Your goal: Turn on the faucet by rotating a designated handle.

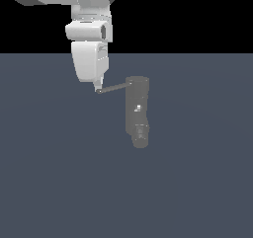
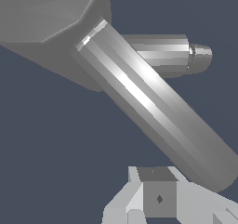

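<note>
The thin grey rod handle (image 1: pixel 115 88) reached sideways from the dark grey cylindrical faucet (image 1: pixel 137 111), its tip touching the white gripper (image 1: pixel 98 88), whose finger spacing stayed unclear.

From my seat I see a flat, plain slate-blue floor (image 1: pixel 59 182) filling the lower part of the exterior view, under a black backdrop. The only thing on it is the dark grey faucet (image 1: pixel 137 111), near the middle and a little toward the exterior view's right. I cannot tell exactly where its base meets the surface.
</note>
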You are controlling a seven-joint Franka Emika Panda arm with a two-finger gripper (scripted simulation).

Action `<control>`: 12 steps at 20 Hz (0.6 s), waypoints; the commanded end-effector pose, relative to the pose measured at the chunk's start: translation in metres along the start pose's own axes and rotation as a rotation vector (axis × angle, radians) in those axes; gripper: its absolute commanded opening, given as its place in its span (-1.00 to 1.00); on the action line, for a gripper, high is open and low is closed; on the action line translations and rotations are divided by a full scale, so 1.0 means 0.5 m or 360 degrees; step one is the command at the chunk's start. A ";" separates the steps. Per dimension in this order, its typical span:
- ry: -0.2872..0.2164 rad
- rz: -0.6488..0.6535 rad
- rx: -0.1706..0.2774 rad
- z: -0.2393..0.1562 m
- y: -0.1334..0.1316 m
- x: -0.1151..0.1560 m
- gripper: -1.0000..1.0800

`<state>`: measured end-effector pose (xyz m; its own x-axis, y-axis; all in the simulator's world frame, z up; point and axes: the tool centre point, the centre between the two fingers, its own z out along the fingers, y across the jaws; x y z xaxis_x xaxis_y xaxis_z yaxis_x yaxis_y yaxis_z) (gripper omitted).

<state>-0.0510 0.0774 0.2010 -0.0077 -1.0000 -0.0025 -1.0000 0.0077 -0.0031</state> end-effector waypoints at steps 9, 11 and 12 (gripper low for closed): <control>0.0003 0.0012 -0.0003 -0.001 0.052 0.060 -1.00; 0.0003 0.0011 -0.0004 -0.001 0.062 0.069 -1.00; 0.0003 0.0011 -0.0004 -0.001 0.067 0.074 -1.00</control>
<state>-0.0799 0.0484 0.2010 -0.0076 -1.0000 -0.0018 -1.0000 0.0076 -0.0029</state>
